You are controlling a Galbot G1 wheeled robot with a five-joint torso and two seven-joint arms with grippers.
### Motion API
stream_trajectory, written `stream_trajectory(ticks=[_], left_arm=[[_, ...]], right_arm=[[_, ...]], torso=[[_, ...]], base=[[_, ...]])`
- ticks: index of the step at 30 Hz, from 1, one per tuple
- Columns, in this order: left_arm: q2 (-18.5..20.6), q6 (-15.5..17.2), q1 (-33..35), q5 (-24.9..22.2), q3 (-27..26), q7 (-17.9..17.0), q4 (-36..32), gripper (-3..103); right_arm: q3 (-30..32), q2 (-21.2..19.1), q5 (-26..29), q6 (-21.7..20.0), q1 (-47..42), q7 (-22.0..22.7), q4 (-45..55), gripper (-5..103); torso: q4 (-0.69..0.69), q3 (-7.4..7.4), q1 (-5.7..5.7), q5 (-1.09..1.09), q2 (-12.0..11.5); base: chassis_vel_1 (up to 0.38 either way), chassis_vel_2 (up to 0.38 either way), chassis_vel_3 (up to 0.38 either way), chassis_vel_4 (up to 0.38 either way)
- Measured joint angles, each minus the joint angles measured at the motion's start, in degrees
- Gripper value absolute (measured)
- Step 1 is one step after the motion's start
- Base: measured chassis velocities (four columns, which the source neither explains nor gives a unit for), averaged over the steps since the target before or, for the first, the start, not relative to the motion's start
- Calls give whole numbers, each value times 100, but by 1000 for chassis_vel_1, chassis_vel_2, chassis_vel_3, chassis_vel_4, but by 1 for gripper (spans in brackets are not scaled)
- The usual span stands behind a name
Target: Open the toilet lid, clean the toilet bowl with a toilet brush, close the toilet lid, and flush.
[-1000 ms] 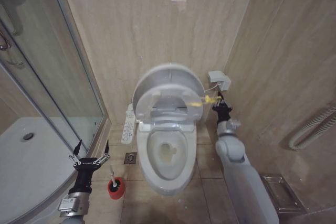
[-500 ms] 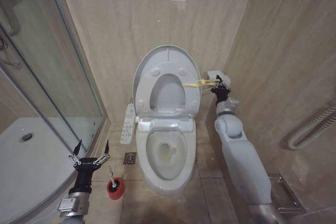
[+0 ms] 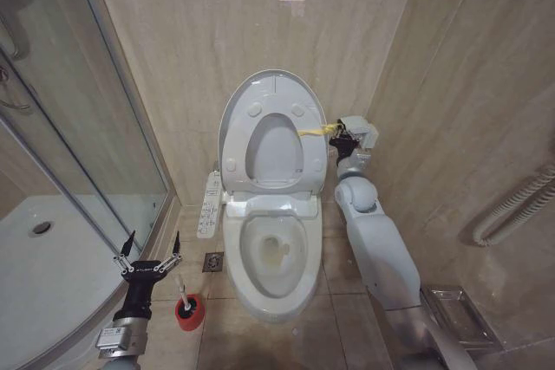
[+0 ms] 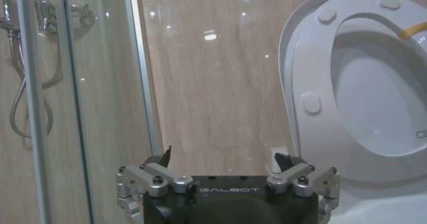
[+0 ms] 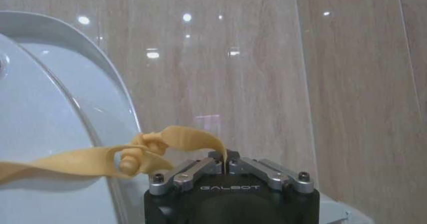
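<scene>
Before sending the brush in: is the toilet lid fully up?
Up. The toilet lid stands against the wall, toilet bowl exposed, right gripper holding its yellow strap.

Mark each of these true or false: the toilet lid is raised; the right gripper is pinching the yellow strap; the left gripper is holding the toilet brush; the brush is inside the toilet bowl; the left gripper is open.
1. The toilet lid is raised. True: it stands up against the wall.
2. The right gripper is pinching the yellow strap. True.
3. The left gripper is holding the toilet brush. False: it hovers beside the brush, empty.
4. The brush is inside the toilet bowl. False: it stands in its red holder on the floor.
5. The left gripper is open. True.
</scene>
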Motion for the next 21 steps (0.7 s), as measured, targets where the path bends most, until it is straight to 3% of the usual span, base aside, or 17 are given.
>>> stream_trajectory(ticks=[21], left_arm=[[0, 0, 0, 0, 0, 0, 0, 100]], right_arm=[[-63, -317, 138, -59, -3, 132, 102, 1]], torso=[[0, 0, 0, 0, 1]], base=[[0, 0, 0, 0]])
